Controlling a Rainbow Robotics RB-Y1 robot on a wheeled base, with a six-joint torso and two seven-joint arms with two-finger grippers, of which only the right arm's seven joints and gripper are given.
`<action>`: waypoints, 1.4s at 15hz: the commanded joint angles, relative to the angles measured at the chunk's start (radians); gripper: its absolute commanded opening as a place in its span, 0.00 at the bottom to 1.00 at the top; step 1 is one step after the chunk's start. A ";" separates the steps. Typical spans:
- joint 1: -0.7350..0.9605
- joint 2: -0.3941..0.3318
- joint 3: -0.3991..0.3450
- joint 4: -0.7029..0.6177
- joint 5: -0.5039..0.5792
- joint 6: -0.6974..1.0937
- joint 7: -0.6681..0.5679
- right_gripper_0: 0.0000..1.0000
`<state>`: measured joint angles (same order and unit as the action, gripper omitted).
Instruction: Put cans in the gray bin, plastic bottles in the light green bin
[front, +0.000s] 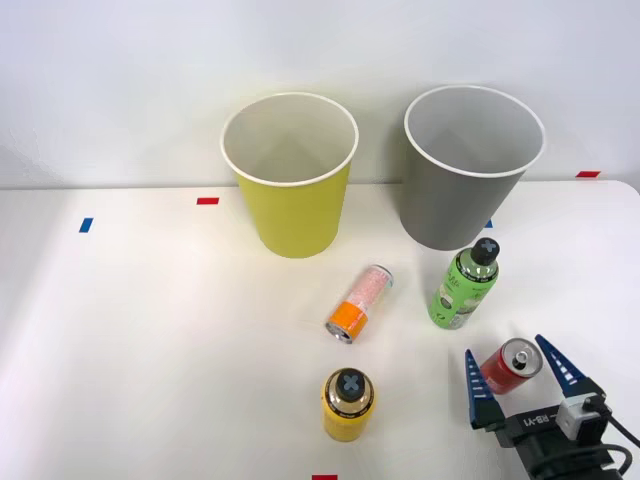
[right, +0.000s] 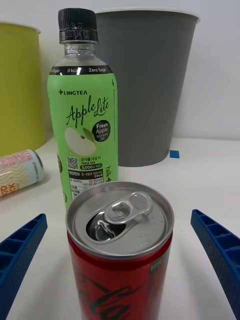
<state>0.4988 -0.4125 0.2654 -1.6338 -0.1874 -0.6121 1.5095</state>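
Left to right in the front view: the tall yellow-green tapered bin with a white rim (front: 290, 180) is standing at upper centre-left, with nothing visible inside it. Low centre, the stubby yellow plastic bottle with a black cap (front: 347, 403) is standing upright. Just above it, the slim orange-and-pale-pink metal can (front: 358, 303) is lying on its side on the white table (front: 150, 330). Right of that, the bright green plastic bottle with a black cap (front: 463, 285) is standing just in front of the tall gray tapered bin with a white rim (front: 470, 170) at upper right.

Lower right: the short red metal can with a silver top (front: 510, 364) is standing upright between the two blue ribbed fingers of the right gripper (front: 515, 375).

Step in hand, as I judge it: the red can is being lined up for a grasp (first can for the gray bin). The next move calls for closing on the can body, then lifting clear of the green bottle, which is standing between the can and the bin.

Tool: the fingers are spread wide, one on each side of the can, with a gap showing on both sides in the wrist view (right: 120, 250); they are holding nothing and touching nothing yet.
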 joint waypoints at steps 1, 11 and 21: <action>-0.002 0.000 0.000 -0.001 -0.012 0.000 0.015 0.11; 0.014 -0.029 -0.011 -0.008 -0.035 0.000 0.043 0.00; 0.029 -0.281 -0.057 -0.353 -0.242 0.264 0.000 0.00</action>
<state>0.5274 -0.6732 0.2282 -1.9152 -0.3752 -0.4197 1.5135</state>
